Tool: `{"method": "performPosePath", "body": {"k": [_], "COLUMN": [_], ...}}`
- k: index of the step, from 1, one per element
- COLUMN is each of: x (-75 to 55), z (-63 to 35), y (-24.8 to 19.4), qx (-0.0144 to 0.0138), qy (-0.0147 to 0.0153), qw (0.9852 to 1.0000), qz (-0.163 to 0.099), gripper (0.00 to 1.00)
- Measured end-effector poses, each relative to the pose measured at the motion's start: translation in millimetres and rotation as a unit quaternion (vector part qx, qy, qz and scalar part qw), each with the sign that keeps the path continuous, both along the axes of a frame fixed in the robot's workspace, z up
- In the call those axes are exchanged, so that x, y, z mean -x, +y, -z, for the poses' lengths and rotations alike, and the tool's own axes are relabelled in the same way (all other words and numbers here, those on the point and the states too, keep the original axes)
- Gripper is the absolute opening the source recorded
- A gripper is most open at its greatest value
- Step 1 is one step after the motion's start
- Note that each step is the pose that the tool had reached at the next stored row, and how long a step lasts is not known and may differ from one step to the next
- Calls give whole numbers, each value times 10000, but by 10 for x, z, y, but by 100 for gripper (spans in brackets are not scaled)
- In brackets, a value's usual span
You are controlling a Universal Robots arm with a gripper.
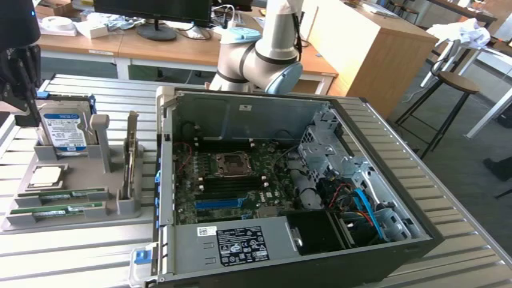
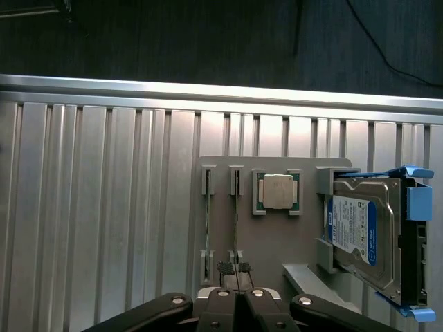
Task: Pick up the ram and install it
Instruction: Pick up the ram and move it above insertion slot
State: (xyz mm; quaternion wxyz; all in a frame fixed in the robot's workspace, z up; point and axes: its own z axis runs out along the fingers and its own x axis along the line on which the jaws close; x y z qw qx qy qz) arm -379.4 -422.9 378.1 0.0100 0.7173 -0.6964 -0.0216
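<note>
Ram point(image 1: 62, 196) point(image 2: 236, 207) stands on its long edge in a slot of the grey holder point(image 1: 48, 224) point(image 2: 277, 242), at the lower left of the exterior view. I see a second stick point(image 1: 56, 211) point(image 2: 208, 221) just beside it in the neighbouring slot, parallel to it and apart from it. Of the two, the ram is the one nearer the processor point(image 1: 45, 176) point(image 2: 277, 191), which lies flat in its own recess on the same holder.

In the wrist view the jaws are pressed together tip to tip. Their closed tips line up over one end of the ram, but I cannot tell whether they touch it.

Further along the holder, the hard drive point(image 1: 62, 129) point(image 2: 356, 235) stands upright in its blue-tabbed bracket. An expansion card point(image 1: 130, 156) stands on edge at the side of the holder nearest the computer case point(image 1: 232, 120). The case lies open on the slatted metal desk point(image 1: 80, 252) point(image 2: 104, 207), filling the middle and right of the exterior view, with its board facing up. The arm point(image 1: 260, 57) rises behind it at the upper middle of the frame
</note>
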Motion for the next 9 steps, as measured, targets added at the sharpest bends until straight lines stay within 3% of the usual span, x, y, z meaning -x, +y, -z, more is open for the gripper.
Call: {"method": "performPosePath", "body": {"k": [4,6,8,9], "x": [0,0,0,0], "z": [0,0,0,0], "y": [0,0,0,0], "qx": [0,0,0,0], "qy": [0,0,0,0], "qw": [10000,10000,10000,10000], "qz": [0,0,0,0], "gripper": [11,23,23,30]}}
